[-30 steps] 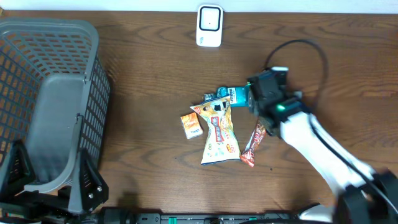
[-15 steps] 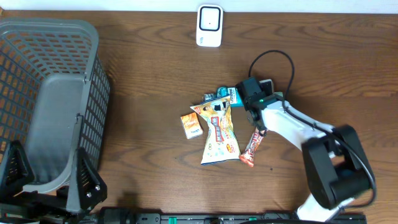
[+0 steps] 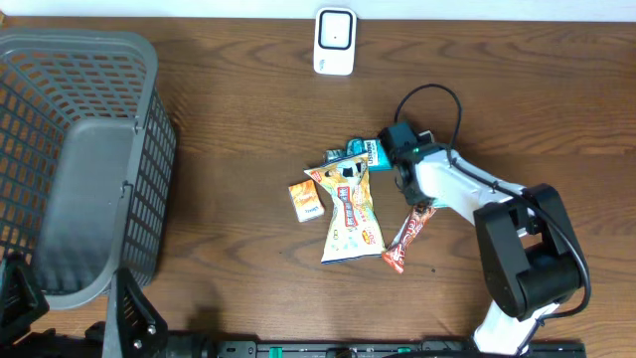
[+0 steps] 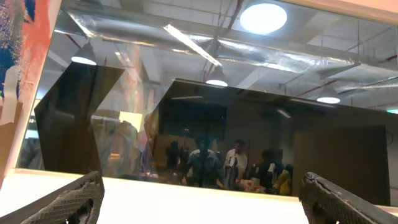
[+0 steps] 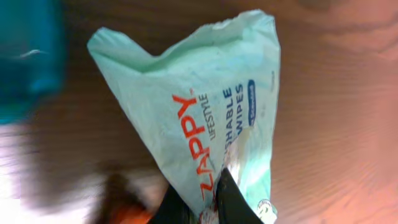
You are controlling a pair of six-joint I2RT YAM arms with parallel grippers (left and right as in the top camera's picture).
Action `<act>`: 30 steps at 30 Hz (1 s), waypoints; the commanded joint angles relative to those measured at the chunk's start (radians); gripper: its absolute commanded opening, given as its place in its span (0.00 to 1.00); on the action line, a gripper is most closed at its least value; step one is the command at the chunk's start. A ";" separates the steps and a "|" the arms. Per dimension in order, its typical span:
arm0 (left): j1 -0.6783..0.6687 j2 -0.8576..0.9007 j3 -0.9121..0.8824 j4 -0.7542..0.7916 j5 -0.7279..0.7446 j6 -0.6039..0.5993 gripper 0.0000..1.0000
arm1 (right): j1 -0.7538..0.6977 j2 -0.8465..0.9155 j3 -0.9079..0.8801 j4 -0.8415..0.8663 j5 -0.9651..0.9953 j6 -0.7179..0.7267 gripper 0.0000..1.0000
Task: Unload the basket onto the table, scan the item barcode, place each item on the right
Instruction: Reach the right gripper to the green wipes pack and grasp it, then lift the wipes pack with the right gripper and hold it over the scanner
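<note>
Right gripper (image 5: 204,198) is pinched together on the lower edge of one wipes pack (image 5: 205,112). The pack sits at the top right of the item pile mid-table (image 3: 517,89), near the red bar. Five items in the pile: one wipes pack, one teal pack, one snack bag, one orange box (image 3: 307,200), one red bar (image 3: 407,232). One white scanner (image 3: 335,42) at the far edge, well apart from the pile. One grey basket (image 3: 79,149) on the left. Left gripper (image 4: 200,186) is spread wide, its camera pointing up at ceiling lights.
</note>
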 commanded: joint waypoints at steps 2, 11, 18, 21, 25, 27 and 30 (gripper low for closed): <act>0.006 -0.028 0.002 -0.005 -0.005 0.005 1.00 | -0.041 -0.105 0.175 -0.119 -0.411 -0.043 0.01; 0.087 -0.092 -0.006 -0.019 -0.005 -0.003 1.00 | -0.250 -0.173 0.231 -0.299 -1.353 -0.336 0.01; 0.119 -0.115 -0.019 -0.027 -0.002 -0.006 1.00 | -0.304 -0.173 0.174 -0.315 -1.791 -0.416 0.01; 0.119 -0.115 -0.019 -0.039 -0.002 -0.006 1.00 | -0.304 -0.173 0.170 -0.320 -1.962 -0.315 0.02; 0.119 -0.115 -0.020 -0.063 -0.002 -0.006 1.00 | -0.304 -0.173 0.170 -0.330 -2.037 -0.017 0.01; 0.119 -0.115 -0.026 -0.064 -0.002 -0.006 1.00 | -0.304 -0.173 0.170 -0.330 -2.038 0.097 0.01; 0.119 -0.114 -0.037 -0.064 -0.002 -0.006 1.00 | -0.304 -0.173 0.170 -0.330 -2.038 0.200 0.01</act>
